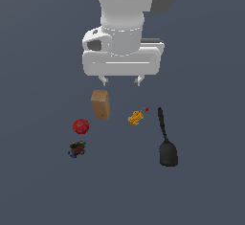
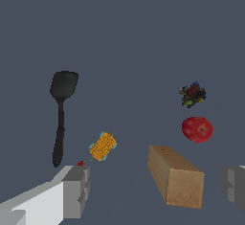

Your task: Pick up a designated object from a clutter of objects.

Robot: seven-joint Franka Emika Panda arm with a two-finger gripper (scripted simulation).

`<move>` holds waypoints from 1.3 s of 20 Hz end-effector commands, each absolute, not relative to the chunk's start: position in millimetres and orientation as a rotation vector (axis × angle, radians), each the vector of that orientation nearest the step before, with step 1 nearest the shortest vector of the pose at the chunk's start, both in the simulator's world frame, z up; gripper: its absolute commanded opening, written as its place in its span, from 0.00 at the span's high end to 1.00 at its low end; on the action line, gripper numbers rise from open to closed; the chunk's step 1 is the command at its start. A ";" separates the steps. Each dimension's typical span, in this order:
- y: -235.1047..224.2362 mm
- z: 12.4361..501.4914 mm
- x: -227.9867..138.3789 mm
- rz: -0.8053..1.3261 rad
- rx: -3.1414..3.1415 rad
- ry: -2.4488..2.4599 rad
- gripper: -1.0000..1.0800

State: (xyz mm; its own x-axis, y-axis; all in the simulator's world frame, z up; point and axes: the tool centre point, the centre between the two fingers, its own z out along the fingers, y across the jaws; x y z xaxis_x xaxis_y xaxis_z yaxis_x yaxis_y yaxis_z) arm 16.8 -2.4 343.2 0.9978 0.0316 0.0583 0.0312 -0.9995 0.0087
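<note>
The designated object, a small dark lumpy clump point(image 1: 76, 149) point(image 2: 193, 94) with blue, red and green specks, lies on the floor at the exterior view's lower left, just below the red ball point(image 1: 81, 126) point(image 2: 197, 129). The rest of the clutter is a tan box point(image 1: 100, 104) point(image 2: 175, 176), a small orange lump point(image 1: 136, 118) point(image 2: 103, 146) and a black spatula point(image 1: 166, 142) point(image 2: 61, 109). My gripper point(image 1: 121, 81) point(image 2: 155, 188) hangs open high above the floor, over the box and orange lump, holding nothing and well away from the clump.
A tiny red speck point(image 1: 146, 108) point(image 2: 80, 163) lies beside the orange lump. The floor is a plain dark grey surface point(image 1: 43, 190).
</note>
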 end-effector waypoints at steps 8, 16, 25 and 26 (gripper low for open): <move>-4.5 350.9 13.8 0.079 3.116 0.037 0.04; -5.2 351.9 13.6 0.076 3.113 0.030 0.04; -23.3 328.1 34.7 0.066 3.130 -0.177 0.04; -26.7 323.5 38.3 0.064 3.131 -0.215 0.04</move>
